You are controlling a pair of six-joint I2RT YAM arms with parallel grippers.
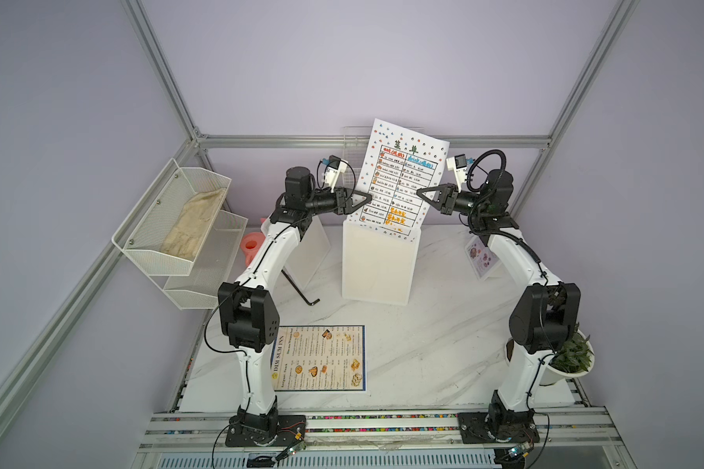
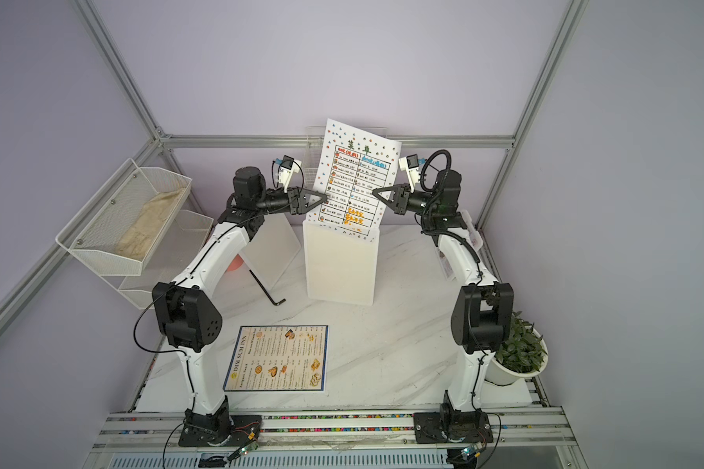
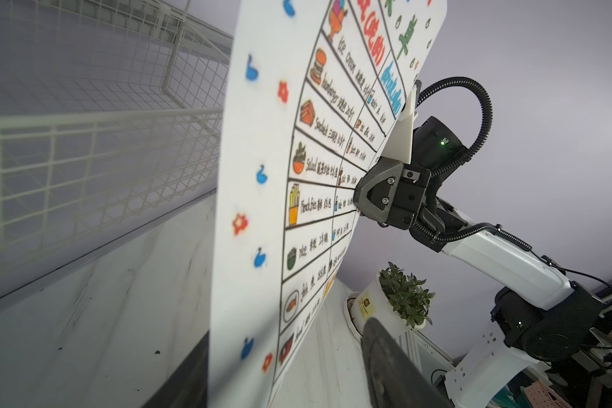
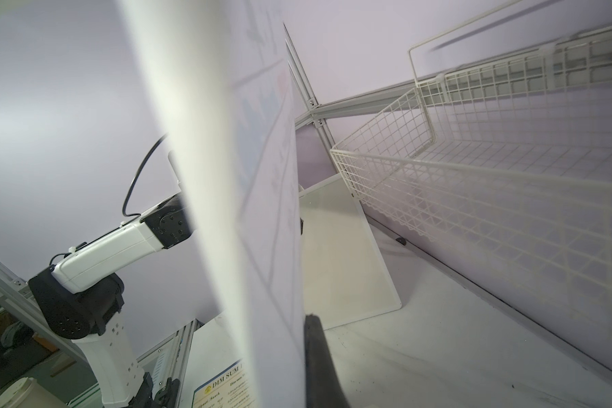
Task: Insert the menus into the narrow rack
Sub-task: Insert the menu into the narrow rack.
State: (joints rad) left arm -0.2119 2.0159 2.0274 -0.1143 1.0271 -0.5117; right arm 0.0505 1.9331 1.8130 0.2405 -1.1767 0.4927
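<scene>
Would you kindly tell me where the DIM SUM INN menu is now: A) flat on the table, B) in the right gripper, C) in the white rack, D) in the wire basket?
A: the DIM SUM INN menu lies flat on the table; the right gripper pinches the dotted sheet.

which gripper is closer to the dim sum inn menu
Left. The left gripper is at the edge of the white sheet nearer the menu; the right gripper grips its far edge.

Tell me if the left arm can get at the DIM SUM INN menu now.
Likely yes: the menu lies flat and bare by that arm's base; the left hand only has to leave the white sheet.
</scene>
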